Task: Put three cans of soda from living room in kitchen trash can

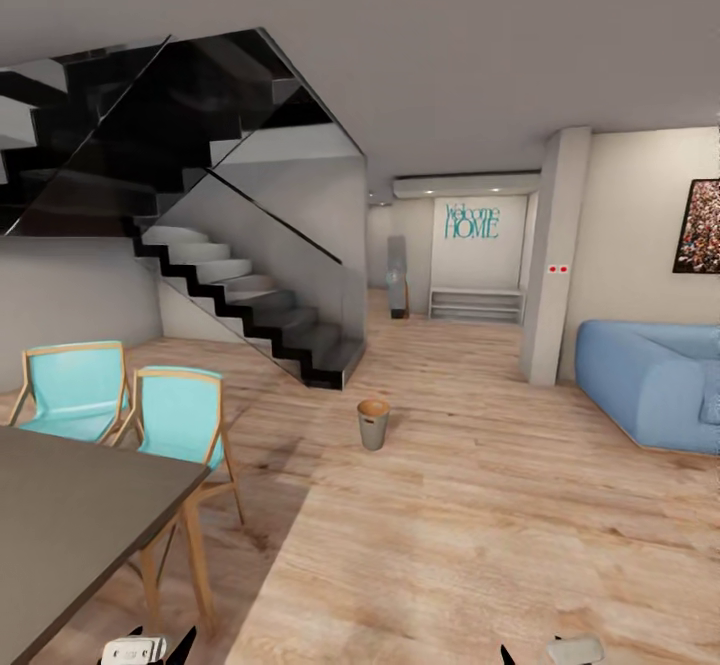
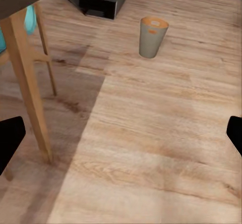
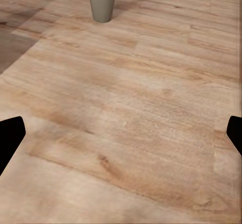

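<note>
The trash can [image 1: 373, 423], a small tapered bin with a grey-beige outside and a copper-brown inside, stands upright on the wood floor ahead of me, near the foot of the stairs. It also shows in the left wrist view [image 2: 152, 37] and the right wrist view [image 3: 102, 3]. An orange patch lies inside its mouth; I cannot tell whether that is a can. The soda cans are otherwise out of view. My left gripper [image 2: 121, 138] and right gripper [image 3: 121, 138] are both open and empty, held low over bare floor well short of the bin.
A dark table [image 1: 70, 515] with wooden legs and two turquoise chairs [image 1: 180, 415] stand close on my left. The black staircase [image 1: 250, 305] rises behind the bin. A blue sofa [image 1: 655, 385] and a pillar [image 1: 553, 255] are at the right. Open plank floor lies between.
</note>
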